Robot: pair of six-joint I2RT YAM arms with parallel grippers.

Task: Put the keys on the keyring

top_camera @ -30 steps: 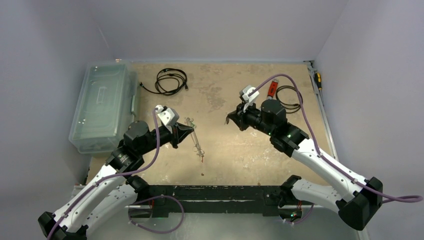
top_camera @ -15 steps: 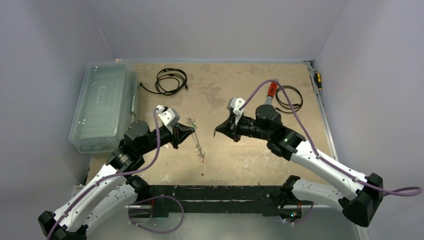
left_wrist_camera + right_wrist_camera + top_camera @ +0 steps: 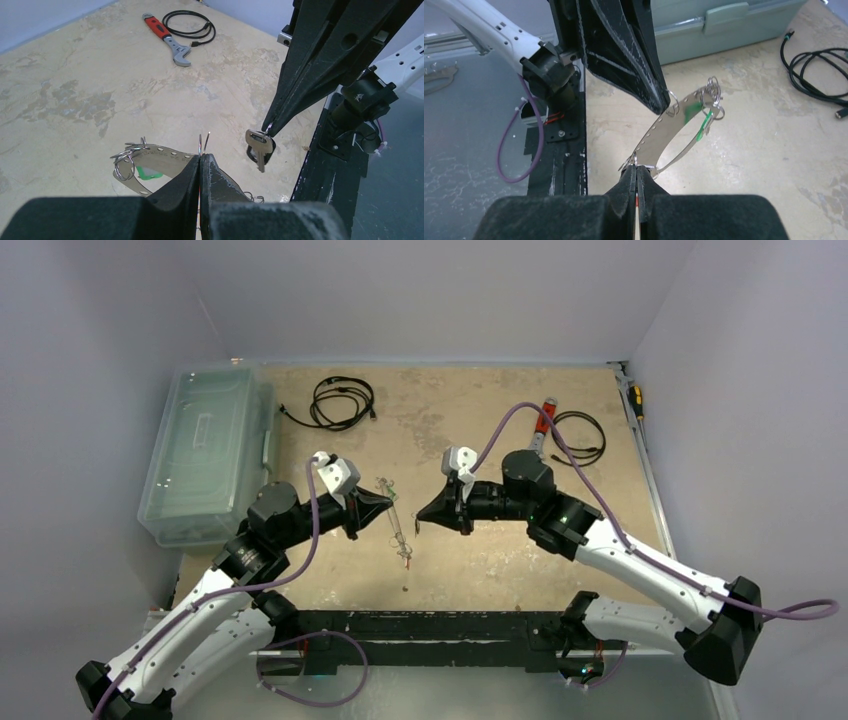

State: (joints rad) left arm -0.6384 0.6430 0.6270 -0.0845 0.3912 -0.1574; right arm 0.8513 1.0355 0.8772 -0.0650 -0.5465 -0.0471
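Over the table, to the right of the box, my left gripper was clamped shut on the keyring. The keyring was a flat holed band with small wire rings on it, held up off the tabletop. My right gripper, further right of the box, faced the left one. Its jaws were pinched tight on a key, which hung from the tips just beside the band without touching it.

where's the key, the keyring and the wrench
key (image 3: 258,141), left wrist view, on its silver head
keyring (image 3: 666,126), right wrist view, on the flat holed band
wrench (image 3: 159,30), left wrist view, on the red handle
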